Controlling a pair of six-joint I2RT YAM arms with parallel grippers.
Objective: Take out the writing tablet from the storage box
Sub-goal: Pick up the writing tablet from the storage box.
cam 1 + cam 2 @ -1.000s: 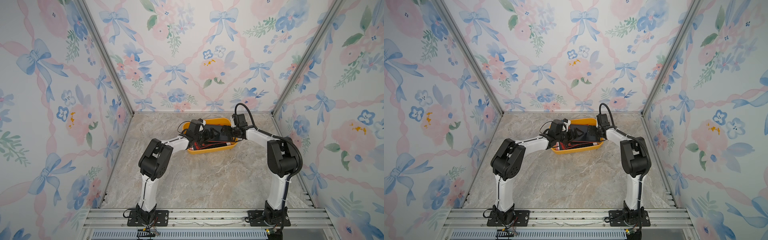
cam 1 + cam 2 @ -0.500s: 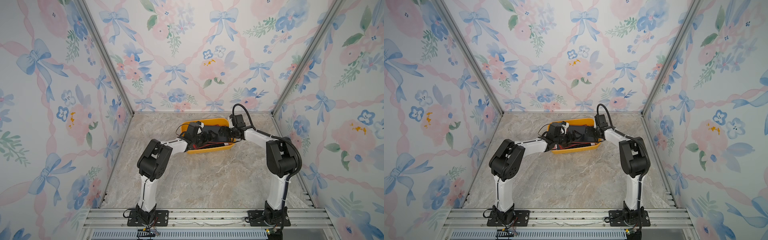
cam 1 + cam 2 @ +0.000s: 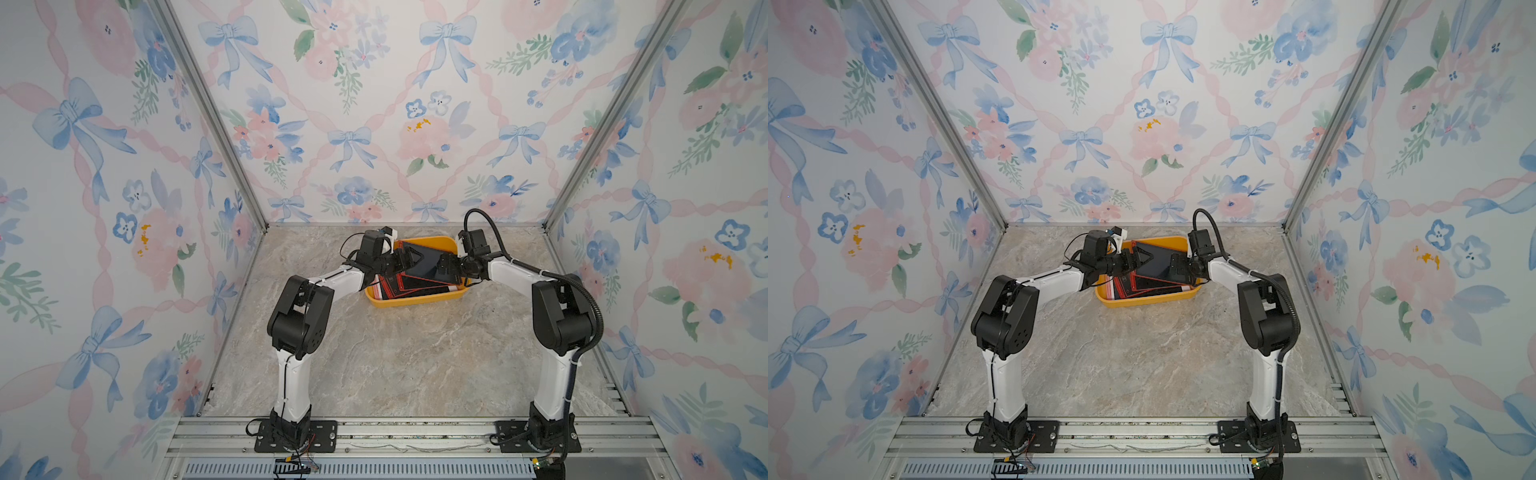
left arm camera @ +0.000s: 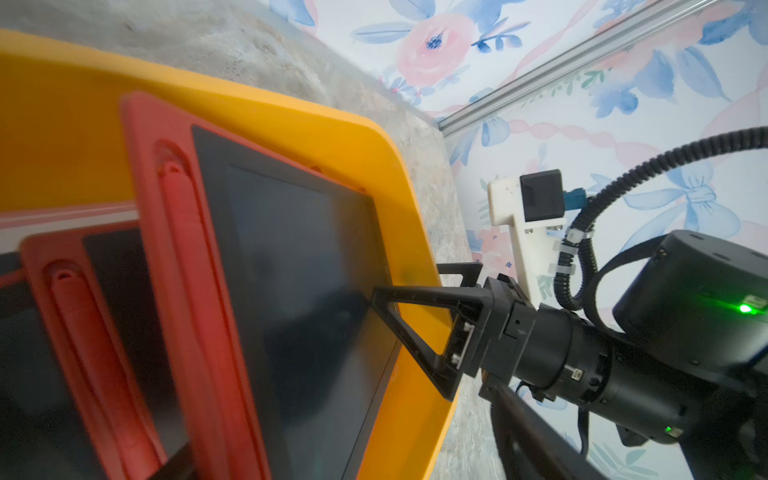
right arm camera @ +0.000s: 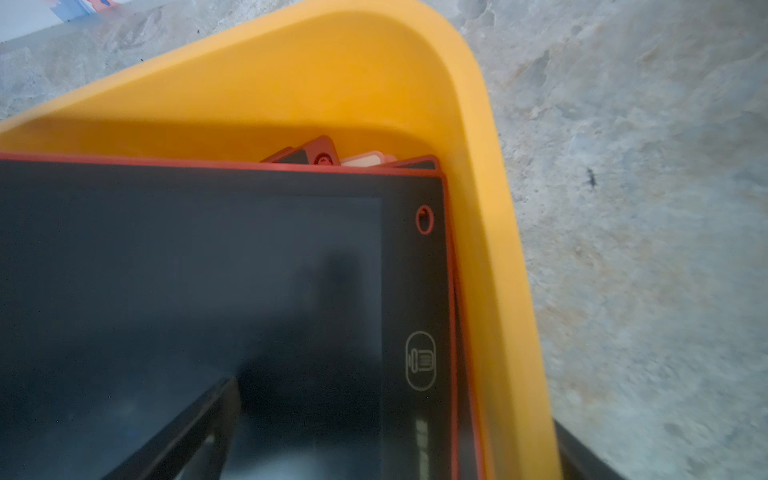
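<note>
- Right claw (image 3: 444, 267): spread wide and empty. One finger is over the screen and the other is outside the box (image 3: 415, 301) wall, so it straddles the tablet's (image 3: 428, 264) short end and the rim.
- Left claw (image 3: 409, 261): jaws apart, nothing visibly held, at the opposite end.
- Tablet: topmost in the box, askew, with its long axis running claw to claw.
- Both claws are about equally near. The right looks better placed to pinch.

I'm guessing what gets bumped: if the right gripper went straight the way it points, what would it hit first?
Probably the top tablet: the right gripper points at its edge, one finger over the screen. Depth is unclear.
</note>
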